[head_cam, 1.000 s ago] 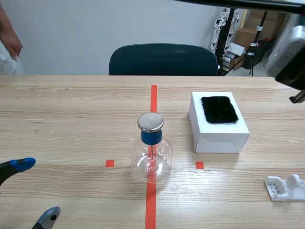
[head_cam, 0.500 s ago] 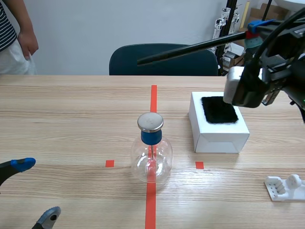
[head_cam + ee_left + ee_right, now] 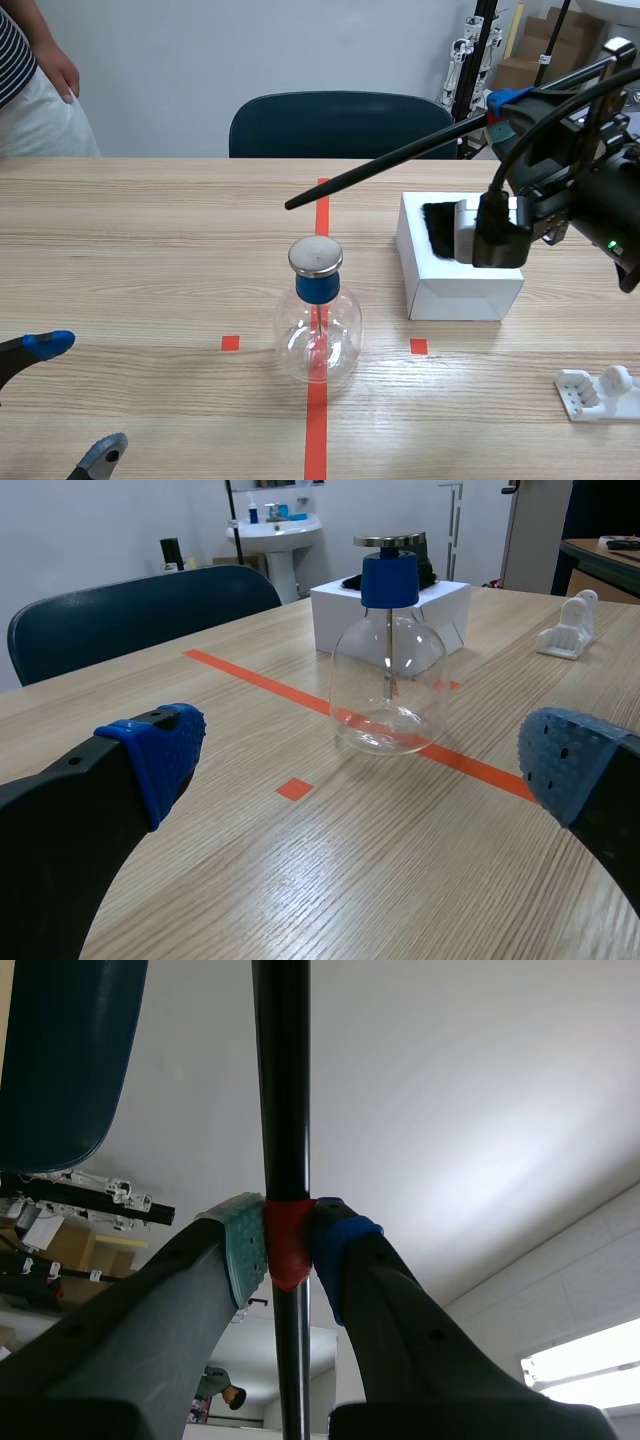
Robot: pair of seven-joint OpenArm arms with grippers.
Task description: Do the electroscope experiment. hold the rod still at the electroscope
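Rod (image 3: pixel 390 161) lowered near electroscope (image 3: pixel 318 320), right pincer (image 3: pixel 291 1248) clamps its red band (image 3: pixel 290 1265), left pincer (image 3: pixel 365 760) agape

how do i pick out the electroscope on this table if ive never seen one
Start at the wooden table and follow the orange-red tape line running down its middle. The electroscope stands on that line, left of the white box. It is the only clear glass flask, with a blue collar and a metal disc on top.
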